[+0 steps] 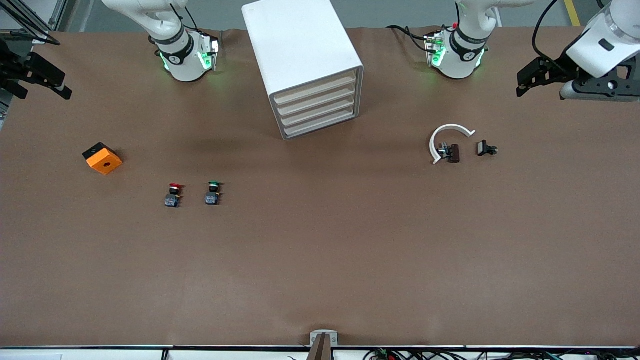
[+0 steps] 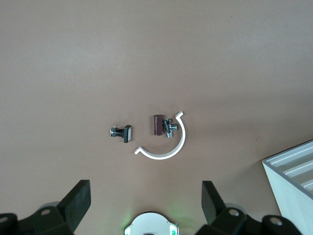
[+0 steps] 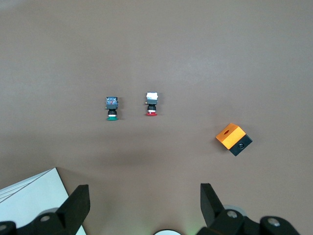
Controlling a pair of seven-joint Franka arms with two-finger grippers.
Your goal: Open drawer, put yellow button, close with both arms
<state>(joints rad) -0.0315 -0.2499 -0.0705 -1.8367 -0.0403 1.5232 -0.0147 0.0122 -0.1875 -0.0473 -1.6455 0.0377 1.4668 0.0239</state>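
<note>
Hovering high over the right arm's end of the brown table, the right gripper has its fingers spread wide with nothing between them, and the arm waits. The left gripper hangs over the left arm's end of the table, its fingers likewise spread apart and empty, but that arm is moving. Between the two arm bases stands a white drawer cabinet with four drawers, all shut, their fronts turned toward the front camera. Nearer to that camera than the cabinet, toward the right arm's end, a red-capped button and a green-capped button lie side by side, close but apart. An orange block with a black base and a round hole in its face sits well apart from them, closer to the right arm's end. Toward the left arm's end lies a white curved piece, an open arc around a brown cylinder with a metal fitting, and a small black part rests just beside the arc, outside it. Where the yellow button lies I cannot tell from any of the three views.
</note>
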